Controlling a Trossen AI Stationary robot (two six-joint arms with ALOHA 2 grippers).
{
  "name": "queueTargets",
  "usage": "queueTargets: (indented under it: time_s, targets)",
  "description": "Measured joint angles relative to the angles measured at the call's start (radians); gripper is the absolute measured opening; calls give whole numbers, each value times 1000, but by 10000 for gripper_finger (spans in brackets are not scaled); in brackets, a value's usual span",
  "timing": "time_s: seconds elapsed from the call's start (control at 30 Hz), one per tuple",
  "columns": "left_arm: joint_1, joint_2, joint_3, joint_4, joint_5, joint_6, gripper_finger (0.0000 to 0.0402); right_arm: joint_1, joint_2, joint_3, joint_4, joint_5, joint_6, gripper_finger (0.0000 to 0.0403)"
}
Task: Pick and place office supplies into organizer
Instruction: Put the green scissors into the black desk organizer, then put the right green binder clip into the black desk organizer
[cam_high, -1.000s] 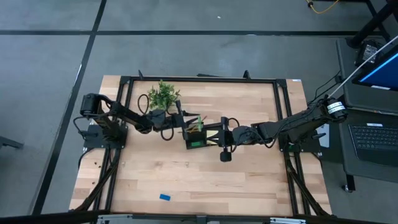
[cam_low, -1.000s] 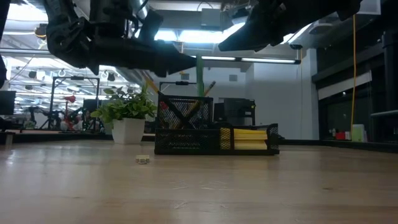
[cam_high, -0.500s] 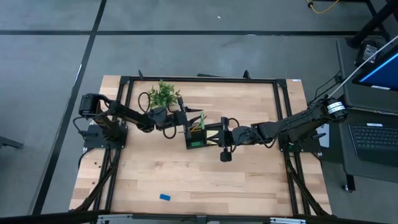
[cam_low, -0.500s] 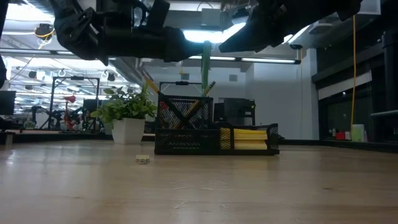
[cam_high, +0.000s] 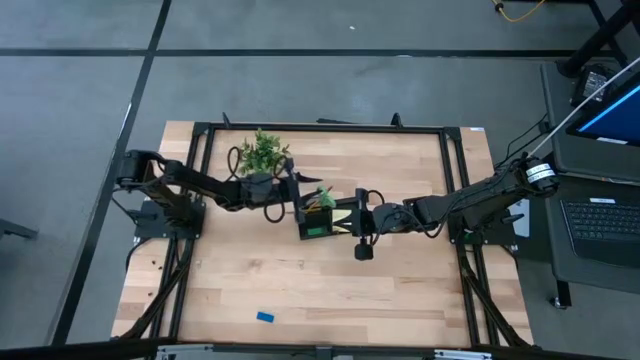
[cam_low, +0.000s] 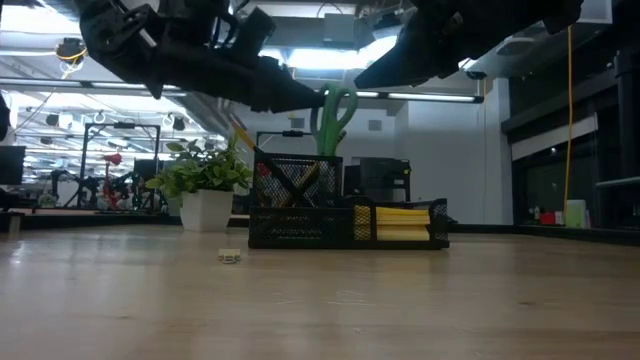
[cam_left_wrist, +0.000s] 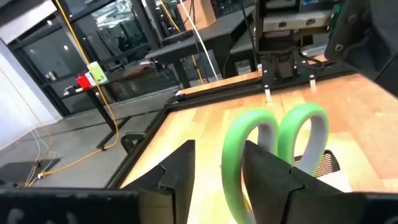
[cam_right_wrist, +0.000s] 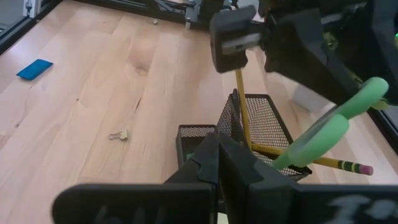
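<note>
Green-handled scissors (cam_low: 335, 118) are seen standing handles-up in the tall mesh cup of the organizer (cam_low: 345, 222), mid-bench, w/ yellow pencils (cam_right_wrist: 314, 159) leaning beside them. Left pincer (cam_high: 291, 187) is held just beside the scissor handles (cam_left_wrist: 273, 146), jaws apart, nothing gripped. Yellow sticky-note pad (cam_low: 400, 223) is lodged in the low section next to the cup. Right pincer (cam_high: 358, 222) is parked at the organizer's other side, fingers closed, nothing held. Small blue block (cam_high: 265, 317) is left near the bench front edge, well apart. Potted plant (cam_high: 263, 152) is set behind the left arm.
</note>
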Motion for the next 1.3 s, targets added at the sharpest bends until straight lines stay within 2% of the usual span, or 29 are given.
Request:
queueTargets:
  time_s: [0.43, 0.7, 0.8, 1.0, 1.1, 1.3]
  targets:
    - [-6, -239, 0, -337, -2, -42, 139, 0, 0, 0, 0, 0, 0, 10]
    - [-98, -409, 0, -458, -40, 50, 137, 0, 0, 0, 0, 0, 1, 10]
    - [-152, -484, 0, -592, -43, 0, 135, 0, 0, 0, 0, 0, -3, 10]
    - [-273, -592, -1, -886, -62, -226, 134, 0, 0, 0, 0, 0, -10, 10]
    - [-335, -594, -1, -903, -114, -351, 134, 0, 0, 0, 0, 0, -11, 10]
    - [-416, -572, -1, -961, -148, -405, 140, 0, 0, 0, 2, 0, -20, 10]
